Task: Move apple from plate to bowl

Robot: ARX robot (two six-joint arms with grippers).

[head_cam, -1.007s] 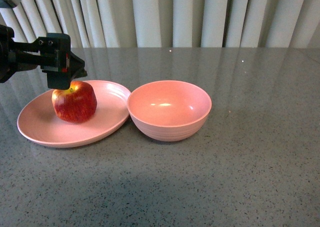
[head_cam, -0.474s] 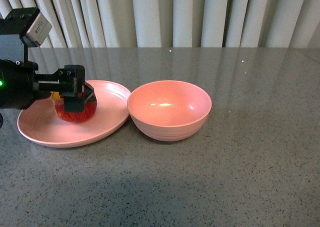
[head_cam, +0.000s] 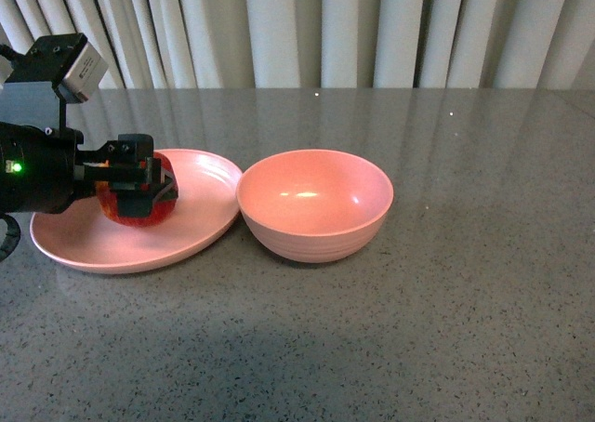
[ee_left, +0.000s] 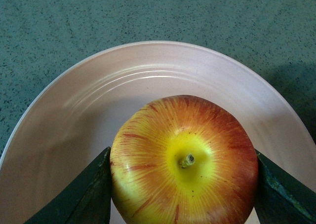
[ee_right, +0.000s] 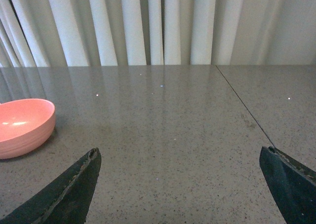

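The red apple (head_cam: pixel 158 208) sits on the shallow pink plate (head_cam: pixel 200 219) at the left of the front view. My left gripper (head_cam: pixel 138 188) is shut on it, one finger on each side. In the left wrist view the apple (ee_left: pixel 183 160) shows its yellow patch and stem, with dark fingers (ee_left: pixel 89 194) pressed against both flanks over the plate (ee_left: pixel 74 115). The deep pink bowl (head_cam: pixel 314 204) stands just right of the plate, empty; it also shows in the right wrist view (ee_right: pixel 22 125). My right gripper (ee_right: pixel 180 184) is open and empty above bare table, out of the front view.
The grey speckled table (head_cam: pixel 465 301) stretches right and forward of the bowl. White curtains (head_cam: pixel 372 32) hang behind the far edge. A seam (ee_right: pixel 247 113) runs across the tabletop in the right wrist view.
My left gripper has come down from above the apple and closed round its sides. The apple and plate have shifted slightly. The bowl has not moved.
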